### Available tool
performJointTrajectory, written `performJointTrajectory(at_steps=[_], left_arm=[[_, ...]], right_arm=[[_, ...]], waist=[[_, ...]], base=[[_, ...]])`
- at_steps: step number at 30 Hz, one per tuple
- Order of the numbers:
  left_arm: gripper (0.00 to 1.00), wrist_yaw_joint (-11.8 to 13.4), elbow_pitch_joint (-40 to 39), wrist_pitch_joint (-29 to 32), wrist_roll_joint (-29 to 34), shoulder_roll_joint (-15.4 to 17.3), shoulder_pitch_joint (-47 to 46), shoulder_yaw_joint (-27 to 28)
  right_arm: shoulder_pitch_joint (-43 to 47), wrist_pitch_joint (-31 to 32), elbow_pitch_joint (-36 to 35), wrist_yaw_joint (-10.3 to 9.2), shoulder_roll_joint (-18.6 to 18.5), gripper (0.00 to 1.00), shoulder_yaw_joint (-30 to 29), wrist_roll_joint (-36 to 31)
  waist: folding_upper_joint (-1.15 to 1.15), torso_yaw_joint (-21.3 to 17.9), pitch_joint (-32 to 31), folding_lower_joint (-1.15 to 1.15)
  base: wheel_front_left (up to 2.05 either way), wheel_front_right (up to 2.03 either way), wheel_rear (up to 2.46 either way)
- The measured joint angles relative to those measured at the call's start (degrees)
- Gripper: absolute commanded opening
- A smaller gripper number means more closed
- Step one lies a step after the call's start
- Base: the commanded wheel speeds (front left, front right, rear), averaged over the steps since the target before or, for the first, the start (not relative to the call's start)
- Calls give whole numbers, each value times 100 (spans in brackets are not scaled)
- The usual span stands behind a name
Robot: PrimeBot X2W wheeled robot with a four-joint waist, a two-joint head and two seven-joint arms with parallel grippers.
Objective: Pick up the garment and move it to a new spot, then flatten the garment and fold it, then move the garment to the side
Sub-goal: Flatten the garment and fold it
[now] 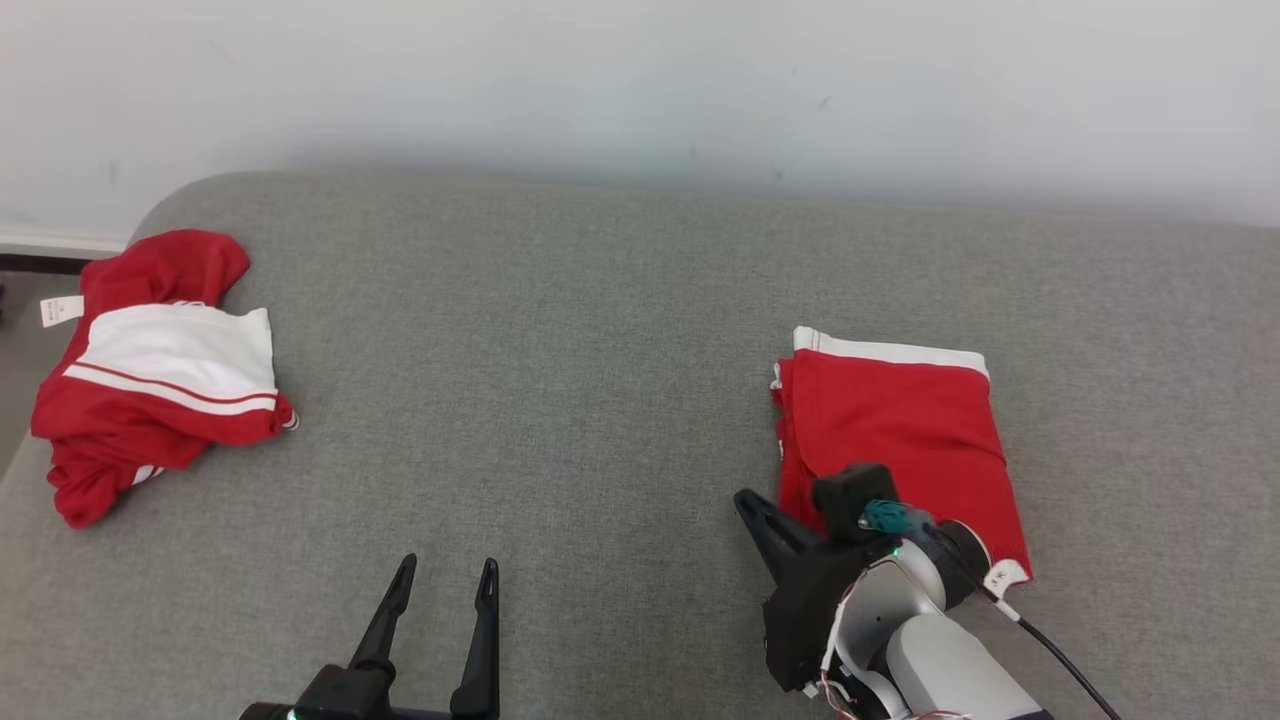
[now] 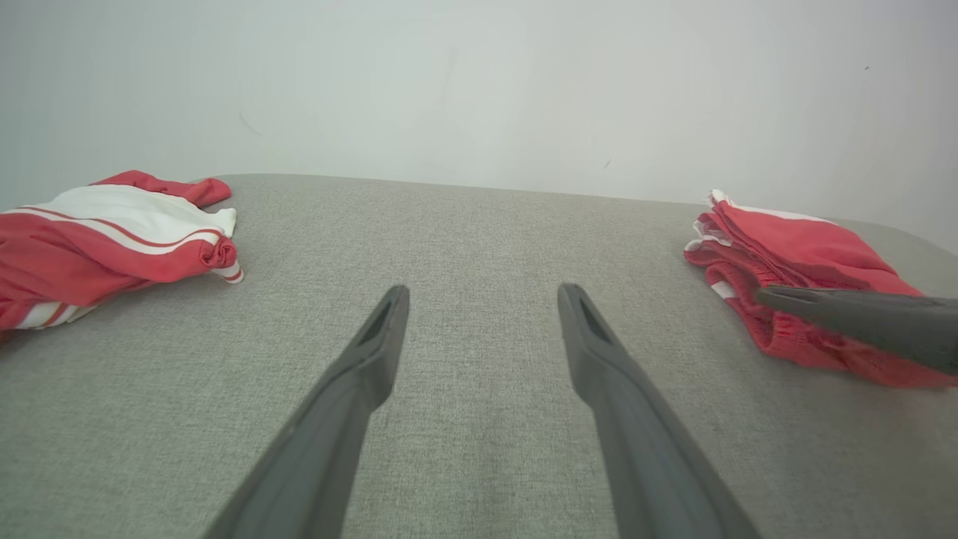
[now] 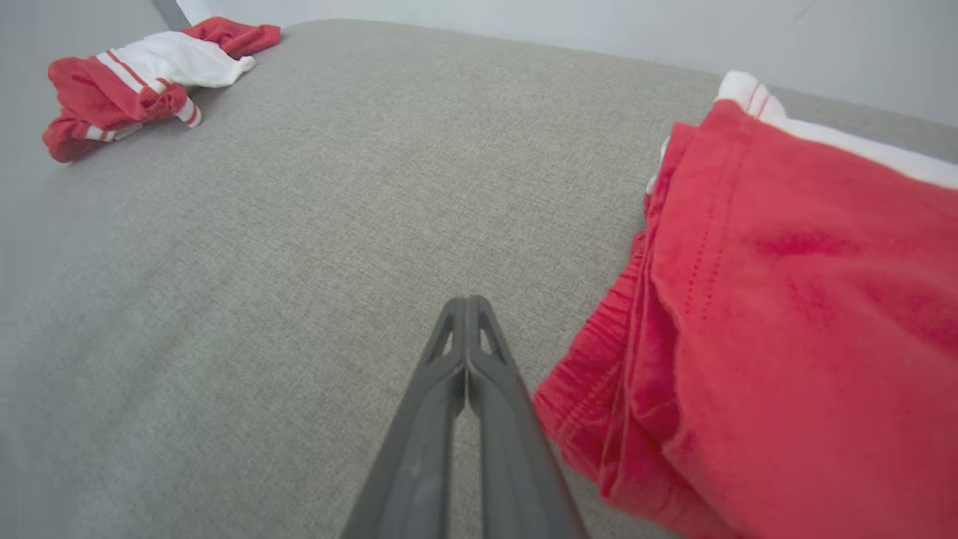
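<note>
Grey woven upholstery [image 1: 600, 330] covers a broad cushioned surface that runs back to a pale wall [image 1: 640, 80]. On the robot's right side of it lies the folded red garment [image 1: 900, 430], a neat rectangle with a white band along its far edge. In the right wrist view the garment [image 3: 786, 314] shows several stacked layers and a gathered, stitched hem along its left edge.

The right gripper [image 1: 745, 498] sits low at the garment's near-left corner, its 2 dark fingers pressed together tip to tip. In the right wrist view the closed fingertips [image 3: 468, 301] rest over bare grey fabric just beside the hem, with the cloth lying next to them and not between them. From the left wrist view the same gripper [image 2: 767, 293] reaches in from the right, across the front edge of the folded garment [image 2: 793, 239].

The left gripper [image 1: 447, 570] hangs near the front edge of the cushion, well apart from both pieces of clothing, its fingers spread wide over bare upholstery [image 2: 483, 296].

Far to the left, near the rounded corner, a crumpled red and white garment [image 1: 150, 380] lies in a loose heap [image 2: 97, 232] [image 3: 142, 82], with a white label [image 1: 60, 310] sticking out at its edge
</note>
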Motion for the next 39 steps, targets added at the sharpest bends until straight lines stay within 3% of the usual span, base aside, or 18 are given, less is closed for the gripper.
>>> performJointTrajectory(at_steps=[1, 2, 3, 10, 21, 28, 39], left_arm=[[100, 1, -18, 0, 0, 0, 13, 10], [100, 3, -32, 0, 0, 0, 33, 20], [100, 14, -41, 0, 0, 0, 58, 36], [100, 44, -127, 0, 0, -1, 230, 146], [100, 44, -225, 0, 24, -1, 410, 334], [100, 26, -221, 0, 65, 0, 438, 407], [100, 41, -280, 0, 80, -1, 528, 878]], right_arm=[[48, -59, -111, 0, 9, 37, -34, 94], [106, -136, -235, 0, 14, 55, -68, 149], [174, -200, -357, 0, 25, 100, -129, 180], [971, -499, -1473, 0, 116, 100, -867, 361], [2044, -782, -2724, 0, 249, 100, -2435, -293], [2320, -1114, -2680, 0, 244, 100, -2742, -588], [2784, -1783, -2237, 0, 53, 100, -2920, -492]], waist=[[0, -18, -19, 0], [0, -40, -40, 0], [0, -65, -60, 0], [-1, -287, -249, 0], [0, -702, -558, -1], [0, -823, -682, -1], [0, -897, -847, -1]], base=[[0, 0, 0], [0, 0, 0], [0, 0, 0], [0, 0, 0], [0, 0, 0], [0, 0, 0], [0, 0, 0]])
